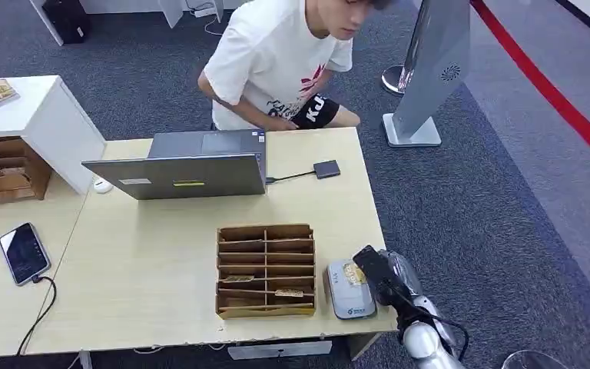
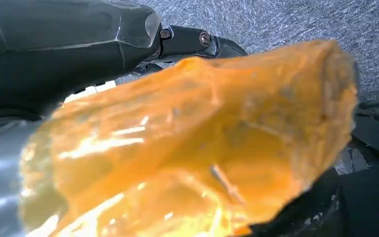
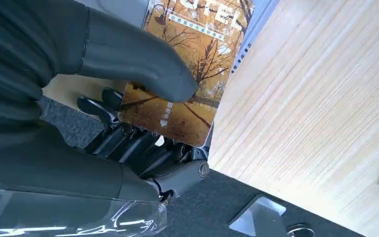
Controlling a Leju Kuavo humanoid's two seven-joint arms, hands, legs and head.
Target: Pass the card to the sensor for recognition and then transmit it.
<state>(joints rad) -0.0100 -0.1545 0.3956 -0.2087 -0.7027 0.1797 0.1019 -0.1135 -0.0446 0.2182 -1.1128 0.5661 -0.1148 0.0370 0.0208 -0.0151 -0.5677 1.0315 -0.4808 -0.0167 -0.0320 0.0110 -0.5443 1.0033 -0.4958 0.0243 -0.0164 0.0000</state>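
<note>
I am seeing the light wooden table (image 1: pixel 161 261) carrying a grey card sensor (image 1: pixel 349 290) right under my right hand (image 1: pixel 375 269), a wooden slotted organizer (image 1: pixel 266 269) just beside it, and a laptop (image 1: pixel 180 165) well beyond.

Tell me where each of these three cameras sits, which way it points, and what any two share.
Head view: high on the body, looking down at the pale wooden table; right hand over the grey card sensor.
Left wrist view: behind the left hand, blocked by blurred orange film; grey carpet beyond.
Right wrist view: behind the right hand, thumb on the autumn-tree picture card.
Head and right wrist views share hand, card and table.
</note>
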